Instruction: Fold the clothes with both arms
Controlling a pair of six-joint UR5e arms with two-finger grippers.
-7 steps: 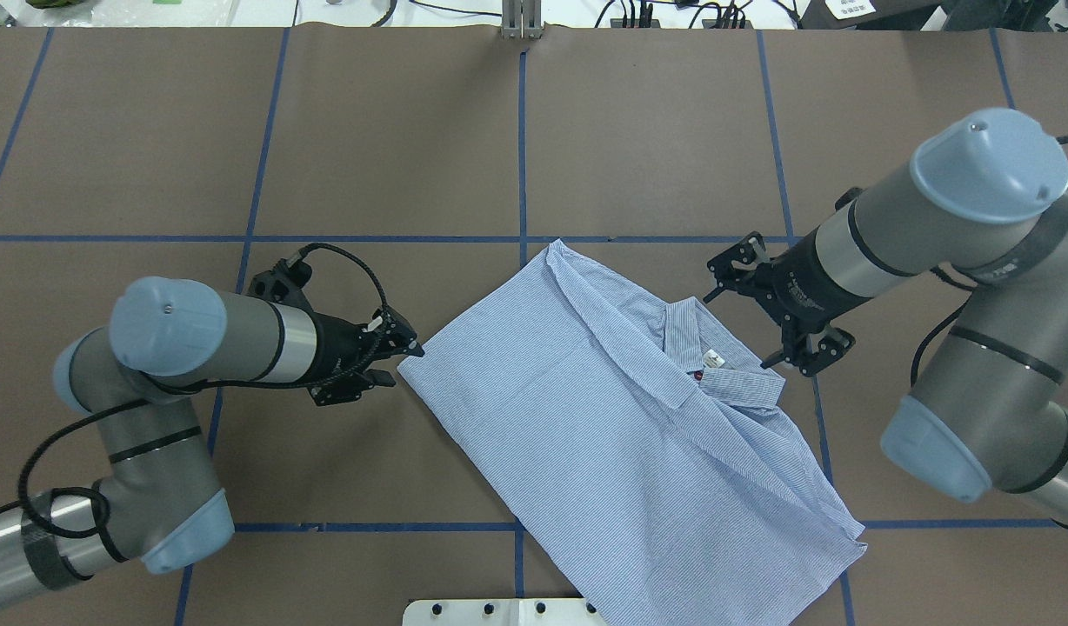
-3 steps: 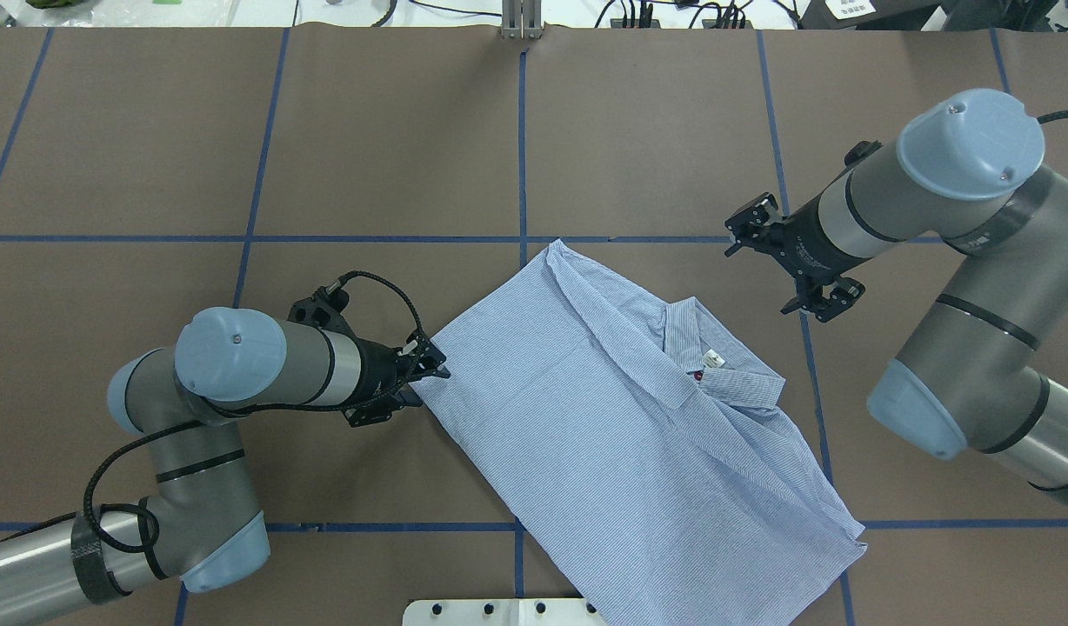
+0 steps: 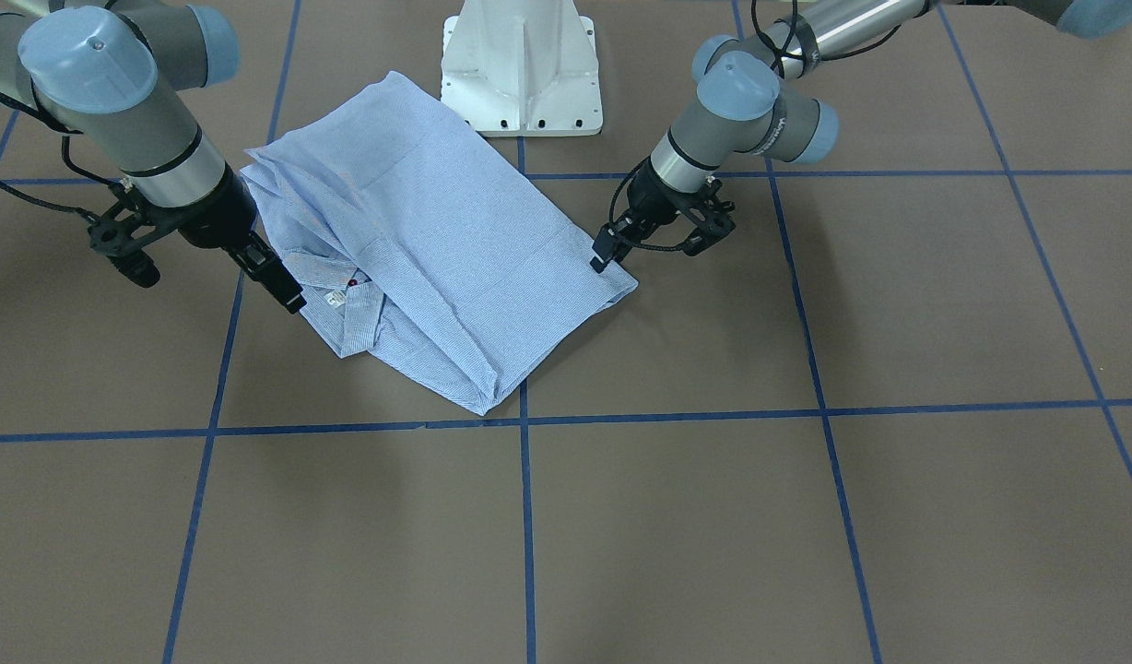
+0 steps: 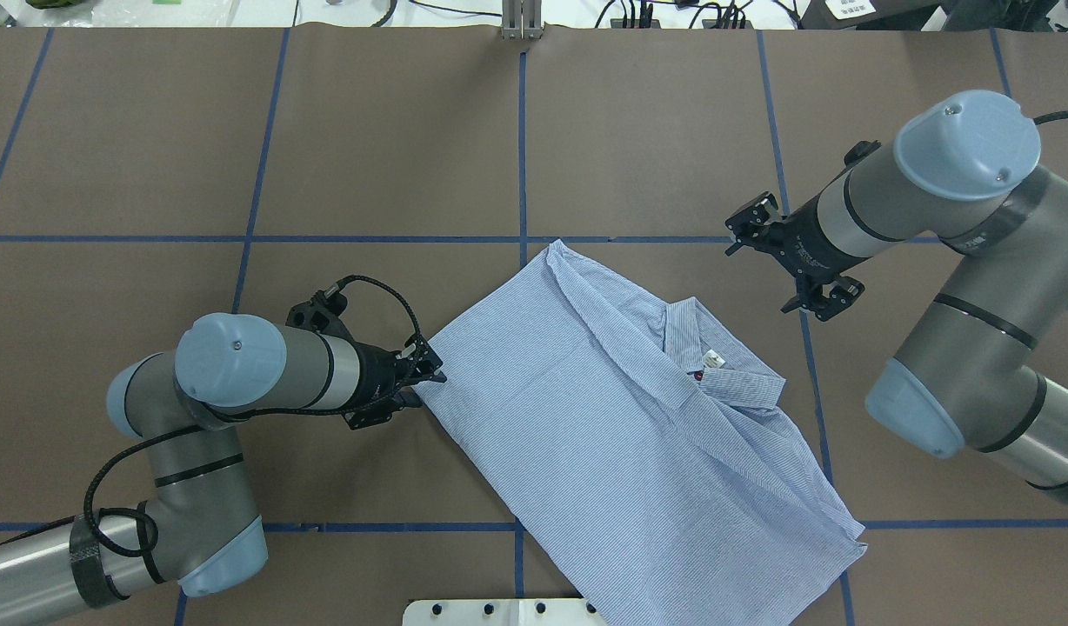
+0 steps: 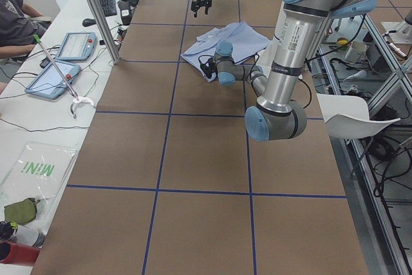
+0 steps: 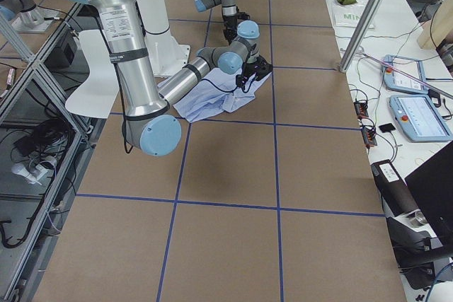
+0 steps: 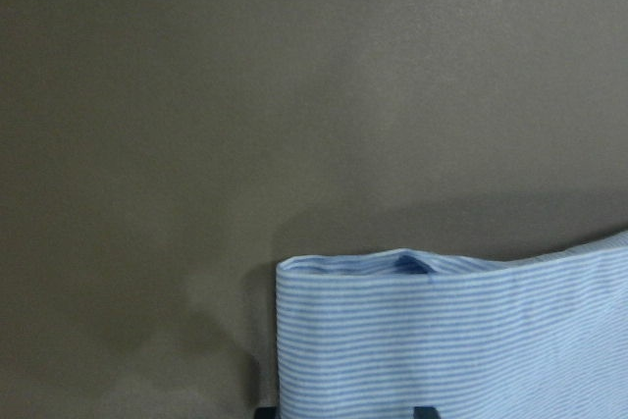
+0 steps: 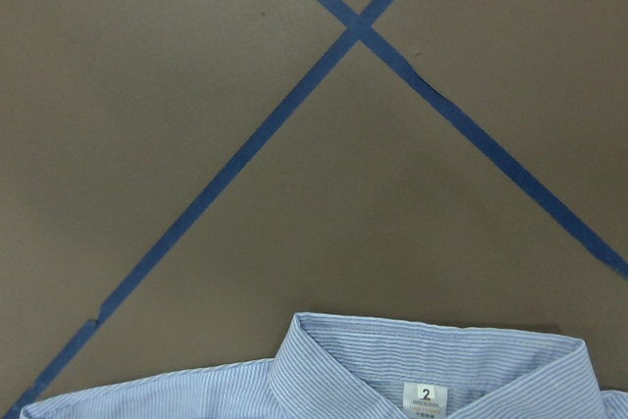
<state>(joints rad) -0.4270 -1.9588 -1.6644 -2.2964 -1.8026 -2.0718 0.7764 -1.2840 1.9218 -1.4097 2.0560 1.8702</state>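
The light blue striped shirt [image 4: 604, 417] lies partly folded and slanted across the table's middle, collar and white neck label [image 4: 714, 357] facing up on its right side. My left gripper [image 4: 425, 382] is low at the shirt's left corner. The left wrist view shows that folded corner [image 7: 451, 340] between two dark fingertips that stand apart, so it is open. My right gripper [image 4: 760, 278] hangs wide open above bare table just beyond the collar, touching nothing. The right wrist view looks down on the collar [image 8: 343, 370] and label [image 8: 425, 397].
The white pedestal base [image 3: 520, 65] stands just behind the shirt's hem. Blue tape lines [image 4: 521, 156] divide the brown table. Past the far edge are tablets [image 5: 67, 46], cables, an upright metal post [image 5: 96, 11] and a seated person [image 5: 16, 17].
My left arm has moved only slightly, its gripper still at the shirt's left corner. My right gripper has drawn back from the collar toward the far side and stayed open.
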